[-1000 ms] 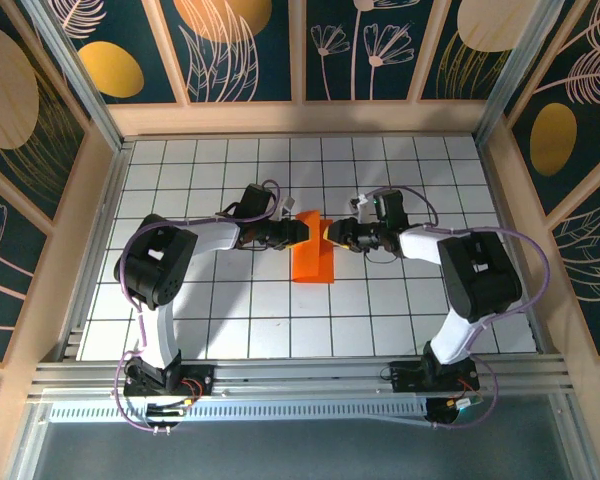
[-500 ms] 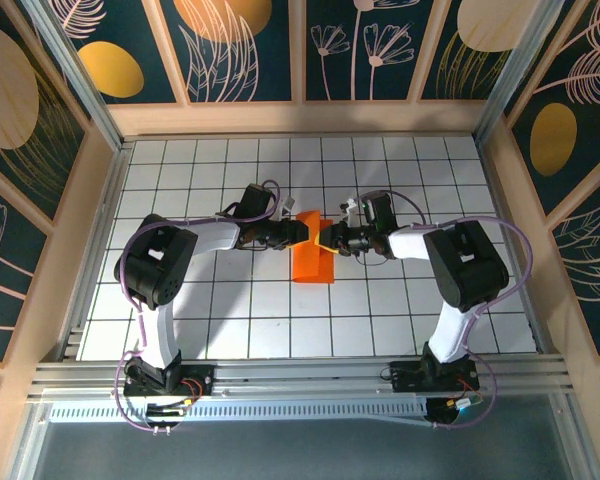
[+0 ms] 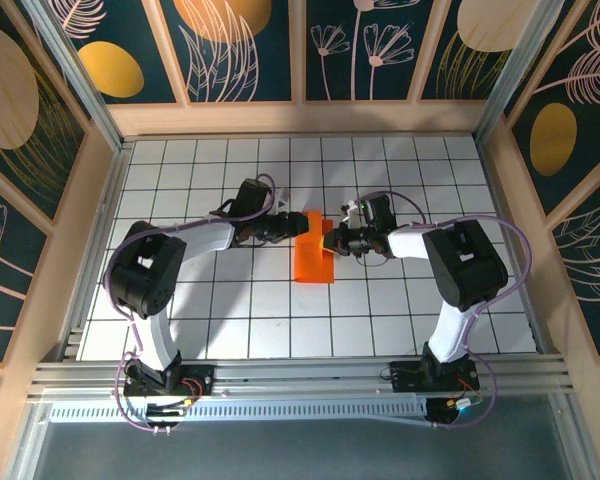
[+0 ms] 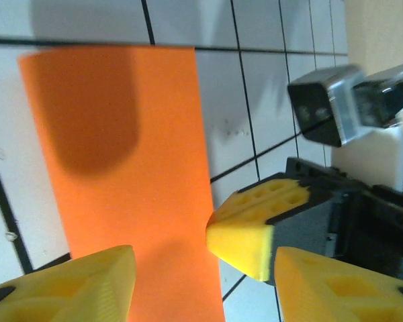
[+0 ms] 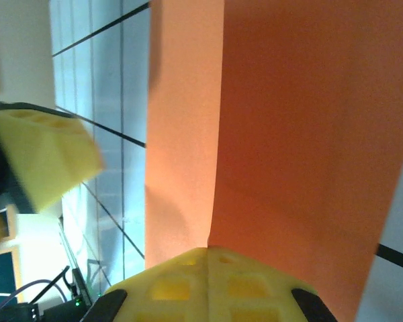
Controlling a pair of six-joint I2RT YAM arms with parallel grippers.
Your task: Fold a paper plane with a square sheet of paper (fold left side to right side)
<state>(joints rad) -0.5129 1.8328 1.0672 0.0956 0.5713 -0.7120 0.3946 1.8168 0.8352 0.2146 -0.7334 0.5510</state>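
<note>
The square sheet of paper [image 3: 313,256] is bright orange and lies folded into a narrow upright strip on the white grid table [image 3: 230,310]; it has no plane shape. My left gripper [image 3: 301,228] hovers open at the strip's upper left, and in the left wrist view its yellow fingers straddle the paper [image 4: 121,168] without touching it [image 4: 201,287]. My right gripper [image 3: 330,240] is at the strip's upper right edge. In the right wrist view its fingers [image 5: 208,253] are pressed together where the paper's layer edge [image 5: 289,134] runs into their seam.
Wooden walls [image 3: 100,200] fence the table on the left, back and right. The right gripper's yellow fingertip [image 4: 245,231] sits close beside my left fingers. The left gripper's fingertip [image 5: 43,157] shows in the right wrist view. Open grid tiles surround the strip.
The right gripper moved left to the strip's edge and closed on it. The left gripper's jaws widened and let go of the paper, staying at the upper left.
</note>
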